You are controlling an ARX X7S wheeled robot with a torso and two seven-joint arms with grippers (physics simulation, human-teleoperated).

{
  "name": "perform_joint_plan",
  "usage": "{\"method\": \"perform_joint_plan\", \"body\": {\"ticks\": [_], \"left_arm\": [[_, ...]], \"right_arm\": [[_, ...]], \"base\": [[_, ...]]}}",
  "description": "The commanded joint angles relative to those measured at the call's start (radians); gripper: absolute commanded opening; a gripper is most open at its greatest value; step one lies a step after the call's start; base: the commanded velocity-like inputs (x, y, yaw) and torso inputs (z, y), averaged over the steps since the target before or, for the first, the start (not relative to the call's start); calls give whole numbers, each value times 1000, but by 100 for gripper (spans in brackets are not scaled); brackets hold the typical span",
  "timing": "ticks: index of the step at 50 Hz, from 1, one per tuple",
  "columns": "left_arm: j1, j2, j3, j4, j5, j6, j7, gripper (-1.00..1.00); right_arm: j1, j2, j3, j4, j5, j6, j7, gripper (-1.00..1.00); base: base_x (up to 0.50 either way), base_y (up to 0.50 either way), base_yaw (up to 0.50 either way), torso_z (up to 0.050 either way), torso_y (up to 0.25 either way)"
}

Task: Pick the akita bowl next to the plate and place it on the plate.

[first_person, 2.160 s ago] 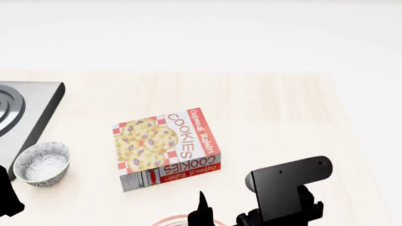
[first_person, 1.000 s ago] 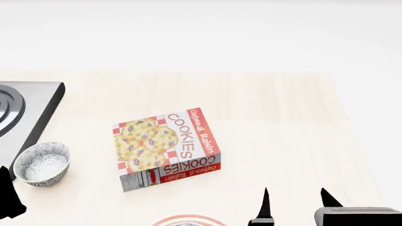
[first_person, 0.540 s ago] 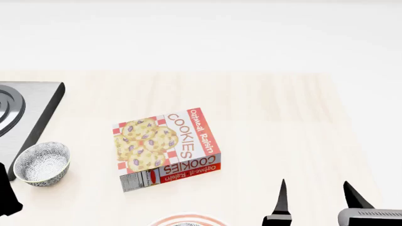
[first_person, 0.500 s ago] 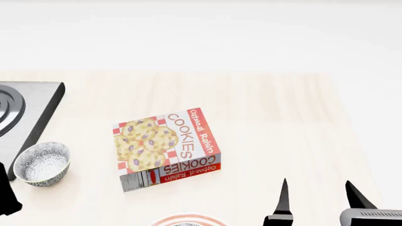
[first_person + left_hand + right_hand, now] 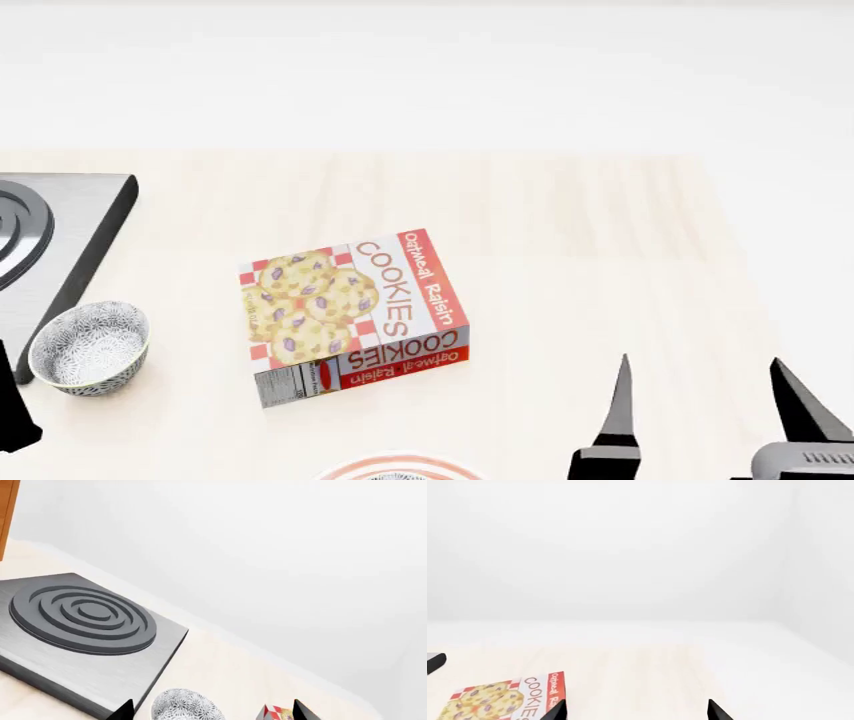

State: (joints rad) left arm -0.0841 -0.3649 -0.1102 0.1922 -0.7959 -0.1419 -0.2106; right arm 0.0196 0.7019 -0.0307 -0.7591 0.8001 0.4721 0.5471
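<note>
Two black fingertips of the right pincer (image 5: 707, 395) stand well apart over the pale surface (image 5: 587, 260), holding nothing. One speckled bowl (image 5: 88, 347) sits beside the stove plate (image 5: 60, 240), left of the cookie box (image 5: 354, 315). Only a sliver of the red-ringed plate (image 5: 400, 467) shows at the near edge. The left pincer (image 5: 210, 711) is spread, its tips flanking the bowl without touching it.

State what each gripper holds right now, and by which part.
Nothing is held. The right gripper is open and empty over bare table. The left gripper is also open, its fingertips either side of the speckled bowl without touching it.
</note>
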Motion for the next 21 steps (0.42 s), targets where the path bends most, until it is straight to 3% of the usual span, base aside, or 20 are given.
{"method": "perform_joint_plan", "body": {"ticks": [1,21], "left_arm": [[10,-7,2,29,-10,-5,-4,100],[23,-33,-13,116,-34,-6,-18,100]], "right_arm": [[0,30,30,-74,26,28,52,100],[-40,57,87,-113,49,27,94,100]], "base": [[0,0,0,0,0],[0,0,0,0,0]]}}
